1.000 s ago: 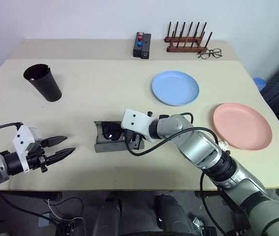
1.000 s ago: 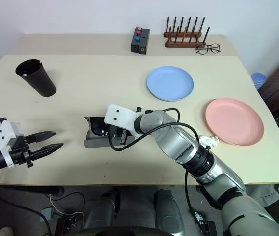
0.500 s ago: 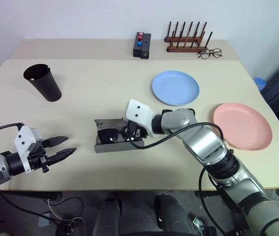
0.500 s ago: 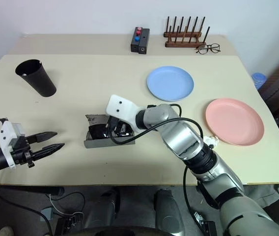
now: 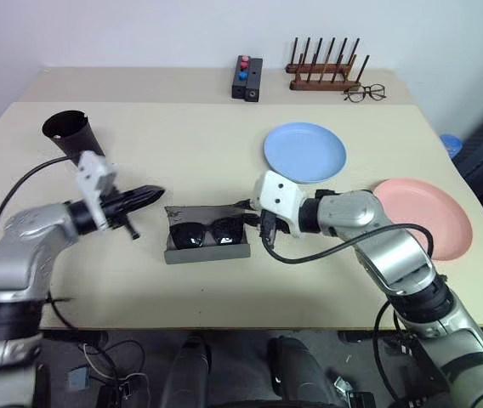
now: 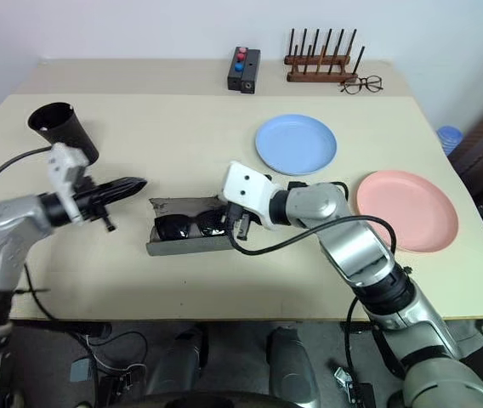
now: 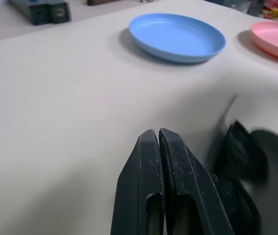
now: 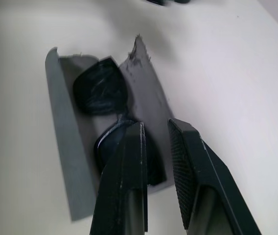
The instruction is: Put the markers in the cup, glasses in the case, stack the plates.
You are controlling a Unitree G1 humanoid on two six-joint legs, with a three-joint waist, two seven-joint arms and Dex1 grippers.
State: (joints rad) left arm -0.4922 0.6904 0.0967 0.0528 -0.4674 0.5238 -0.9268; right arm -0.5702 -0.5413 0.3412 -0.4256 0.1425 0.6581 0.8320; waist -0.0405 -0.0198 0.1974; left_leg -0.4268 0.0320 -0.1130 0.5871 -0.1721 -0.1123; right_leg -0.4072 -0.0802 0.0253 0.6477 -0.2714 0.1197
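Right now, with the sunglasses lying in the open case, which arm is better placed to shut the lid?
Probably the left. Its gripper, jaws shut, points at the raised lid end of the case holding the glasses. The right gripper sits at the case's other end.

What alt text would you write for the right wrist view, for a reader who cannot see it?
Black sunglasses lie inside an open grey case on a pale table. The right gripper hovers just above them, its two black fingers slightly apart and holding nothing.
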